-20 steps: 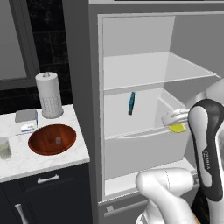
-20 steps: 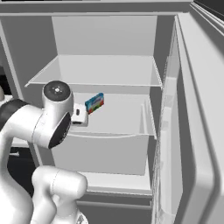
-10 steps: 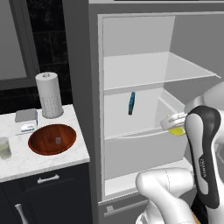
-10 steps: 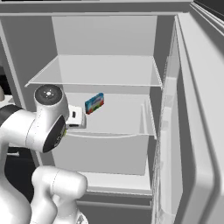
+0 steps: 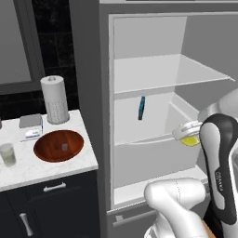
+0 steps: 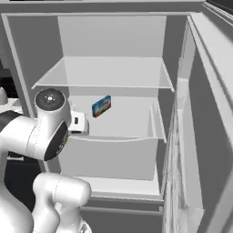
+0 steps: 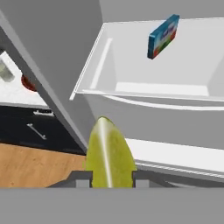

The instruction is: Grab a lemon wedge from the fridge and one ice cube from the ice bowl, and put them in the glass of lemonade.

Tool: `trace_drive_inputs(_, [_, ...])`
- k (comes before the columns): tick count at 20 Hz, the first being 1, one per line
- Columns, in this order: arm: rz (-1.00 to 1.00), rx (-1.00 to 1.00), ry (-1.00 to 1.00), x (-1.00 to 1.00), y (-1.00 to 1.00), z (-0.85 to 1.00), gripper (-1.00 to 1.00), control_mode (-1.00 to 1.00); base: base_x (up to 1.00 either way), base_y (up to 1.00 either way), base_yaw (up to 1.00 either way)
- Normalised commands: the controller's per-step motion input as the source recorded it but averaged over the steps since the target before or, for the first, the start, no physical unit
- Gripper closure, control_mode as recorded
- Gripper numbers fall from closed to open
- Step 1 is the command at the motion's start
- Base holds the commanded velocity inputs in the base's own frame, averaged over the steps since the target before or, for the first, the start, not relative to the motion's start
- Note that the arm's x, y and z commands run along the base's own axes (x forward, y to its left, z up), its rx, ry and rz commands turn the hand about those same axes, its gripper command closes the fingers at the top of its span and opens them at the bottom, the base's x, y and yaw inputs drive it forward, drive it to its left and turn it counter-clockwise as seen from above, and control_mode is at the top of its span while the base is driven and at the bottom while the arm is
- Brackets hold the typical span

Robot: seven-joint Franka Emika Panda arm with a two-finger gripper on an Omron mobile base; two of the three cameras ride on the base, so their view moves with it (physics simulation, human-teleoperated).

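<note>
Hand view: pincer (image 7: 109, 177) clamped on lemon wedge (image 7: 109, 155), wedge upright between fingertips, outside fridge (image 7: 144, 87).

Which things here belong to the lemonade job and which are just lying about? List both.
Job:
- lemon wedge, clamped in the gripper
- fridge, door open
- ice bowl on the counter
- glass of lemonade, left of the bowl

Lying about:
- blue carton on the fridge shelf
- paper towel roll
- small grey box behind the bowl
</note>
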Motion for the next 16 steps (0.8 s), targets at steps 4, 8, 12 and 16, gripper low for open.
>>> trace_drive_inputs(4, [0.00, 0.00, 0.00, 0.00, 0.00, 0.00, 1.00, 1.00, -0.74, 1.00, -0.10])
trace_drive_inputs(8, [0.00, 0.00, 0.00, 0.00, 0.00, 0.00, 1.00, 1.00, -0.70, 1.00, -0.12])
trace_drive_inputs(12, [0.00, 0.00, 0.00, 0.00, 0.00, 0.00, 1.00, 1.00, -0.42, 1.00, -0.12])
trace_drive_inputs(16, [0.00, 0.00, 0.00, 0.00, 0.00, 0.00, 1.00, 1.00, 0.36, 1.00, -0.13])
